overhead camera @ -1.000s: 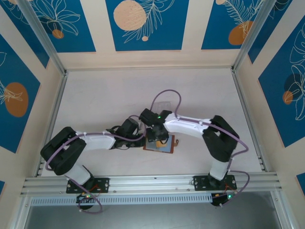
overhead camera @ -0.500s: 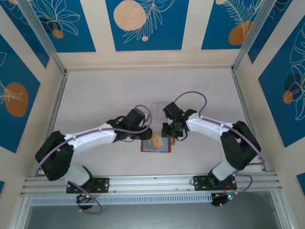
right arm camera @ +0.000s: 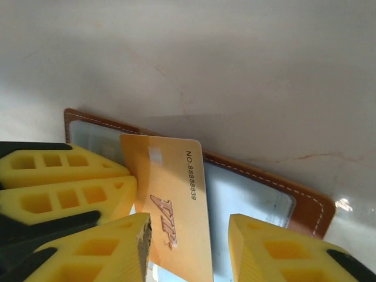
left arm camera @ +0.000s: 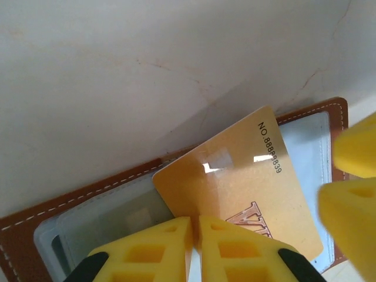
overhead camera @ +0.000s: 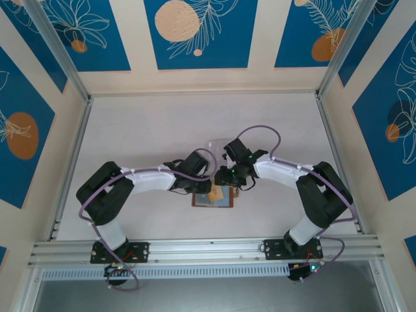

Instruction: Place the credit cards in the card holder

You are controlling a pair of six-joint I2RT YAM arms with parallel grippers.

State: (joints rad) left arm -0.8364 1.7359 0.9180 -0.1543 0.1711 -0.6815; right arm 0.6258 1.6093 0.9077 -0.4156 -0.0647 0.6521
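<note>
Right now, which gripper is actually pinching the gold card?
The left gripper, shut on the edge of the gold card; the right gripper stands open, its fingers either side of it.

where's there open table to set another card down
Bare table spans the far half up to the back wall, plus the near strip between the two arms. It is crowded at the centre, where the left gripper, shut on the gold card, and the open right gripper meet over the card holder.
</note>
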